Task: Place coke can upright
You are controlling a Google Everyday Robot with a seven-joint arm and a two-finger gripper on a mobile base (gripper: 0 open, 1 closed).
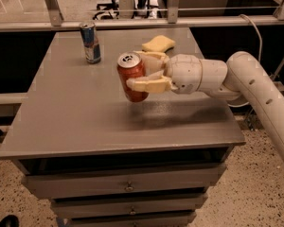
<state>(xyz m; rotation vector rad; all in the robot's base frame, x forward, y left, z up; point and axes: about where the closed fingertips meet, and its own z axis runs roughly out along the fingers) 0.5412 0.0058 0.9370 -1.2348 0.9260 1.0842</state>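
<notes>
Gripper (144, 72) above table (75, 117), 2 fingers (146, 84) pinching coke can (131, 77), near-upright

The coke can (131, 77) is being clamped by the gripper (137, 71) and is being held nearly upright, slightly tilted, just above the middle of the grey table (75, 122). A blue can (90, 42) and a yellow sponge (158, 44) are being shown near the far edge.

A grey table (85, 126) with drawers (128, 186) stands below my gripper (135, 71), which hangs over its middle. A blue can (90, 42) stands upright near the far left corner. A yellow sponge (158, 43) lies at the far edge, just behind my gripper.
</notes>
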